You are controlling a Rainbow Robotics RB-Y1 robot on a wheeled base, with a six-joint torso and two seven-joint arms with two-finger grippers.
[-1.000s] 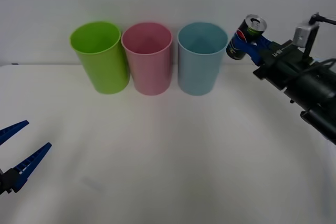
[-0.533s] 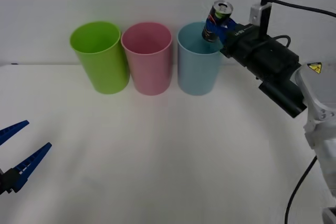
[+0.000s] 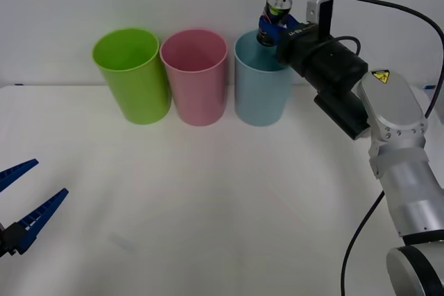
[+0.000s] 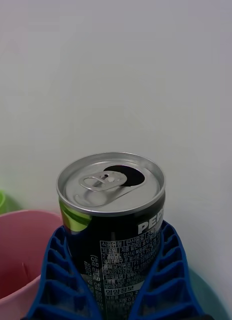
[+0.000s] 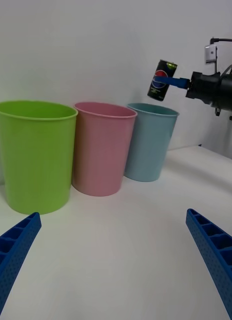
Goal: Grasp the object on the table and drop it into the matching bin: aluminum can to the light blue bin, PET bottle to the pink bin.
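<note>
My right gripper (image 3: 277, 29) is shut on the aluminum can (image 3: 274, 20), a small dark can with a silver top and pull tab. It hangs tilted in the air over the right side of the light blue bin (image 3: 262, 84). The right wrist view shows the can (image 4: 113, 220) held between my blue ribbed fingers (image 4: 163, 270). From the left wrist view the can (image 5: 161, 87) hovers above the light blue bin (image 5: 148, 142). The pink bin (image 3: 195, 77) stands just left of the blue one. My left gripper (image 3: 21, 206) rests open low at the left.
A lime green bin (image 3: 133, 74) stands left of the pink one, so three bins line the back of the white table (image 3: 208, 206). My right arm and its cable (image 3: 388, 123) take up the right side. A white wall rises behind the bins.
My right gripper has carried the can leftward, from beside the light blue bin's right edge to above its rim. The left gripper has stayed still.
</note>
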